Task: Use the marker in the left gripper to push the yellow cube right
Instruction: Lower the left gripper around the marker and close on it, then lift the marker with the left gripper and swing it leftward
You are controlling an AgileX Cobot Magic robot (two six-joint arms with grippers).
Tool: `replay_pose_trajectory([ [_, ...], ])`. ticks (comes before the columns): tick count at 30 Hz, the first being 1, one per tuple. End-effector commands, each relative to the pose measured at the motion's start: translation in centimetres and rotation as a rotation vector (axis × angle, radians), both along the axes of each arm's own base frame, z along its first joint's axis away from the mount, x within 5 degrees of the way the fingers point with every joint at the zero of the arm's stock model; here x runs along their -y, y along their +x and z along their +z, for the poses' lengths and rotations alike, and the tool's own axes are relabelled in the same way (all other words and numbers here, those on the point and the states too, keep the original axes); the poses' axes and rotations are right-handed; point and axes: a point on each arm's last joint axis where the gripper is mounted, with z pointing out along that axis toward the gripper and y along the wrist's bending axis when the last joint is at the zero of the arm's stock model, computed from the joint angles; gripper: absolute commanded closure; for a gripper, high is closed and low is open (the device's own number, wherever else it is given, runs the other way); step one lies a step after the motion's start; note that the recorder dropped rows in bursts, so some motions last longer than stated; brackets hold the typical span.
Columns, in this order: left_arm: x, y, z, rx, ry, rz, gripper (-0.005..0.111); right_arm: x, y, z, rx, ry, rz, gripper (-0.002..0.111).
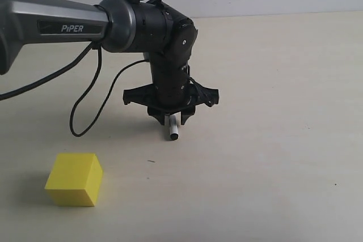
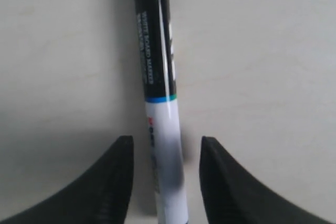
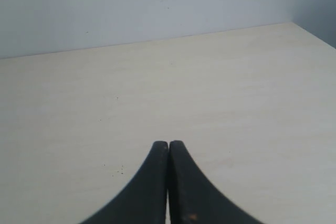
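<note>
The yellow cube (image 1: 74, 178) rests on the table near the front left, well apart from the arm. The left gripper (image 1: 170, 118) points down at the table's middle, to the cube's right and farther back. The marker (image 1: 172, 130) shows its white barrel and black end between the fingers. In the left wrist view the marker (image 2: 167, 145) runs straight out between the jaws of the left gripper (image 2: 164, 145), with a bare gap on each side, so nothing grips it. The right gripper (image 3: 168, 144) is shut on nothing over bare table.
Black cables (image 1: 85, 100) loop from the left arm (image 1: 68, 24) down to the pale table (image 1: 272, 140). A wall stands behind the table's far edge (image 3: 157, 40).
</note>
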Motion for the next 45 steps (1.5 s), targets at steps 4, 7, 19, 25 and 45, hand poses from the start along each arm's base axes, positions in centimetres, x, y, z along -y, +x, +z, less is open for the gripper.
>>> replay_pose_trajectory([
  [4,-0.1,-0.2,-0.8,-0.016,0.033,-0.021,0.104,0.0,0.0,-0.1,0.011,-0.004,-0.003,0.108],
  [7,-0.1,-0.2,-0.8,-0.015,0.036,-0.050,0.107,0.0,0.0,-0.1,0.011,-0.004,-0.003,0.108],
  [19,-0.8,-0.8,7.8,0.118,-0.046,-0.212,0.107,0.0,0.0,-0.1,0.011,-0.004,-0.003,0.108],
  [25,-2.5,-2.4,11.9,0.107,-0.006,-0.308,0.107,0.0,0.0,-0.1,0.011,-0.004,-0.003,0.108],
  [45,-22.7,-12.3,17.8,0.197,0.135,-0.178,0.107,0.0,0.0,-0.1,0.011,-0.004,-0.003,0.108],
])
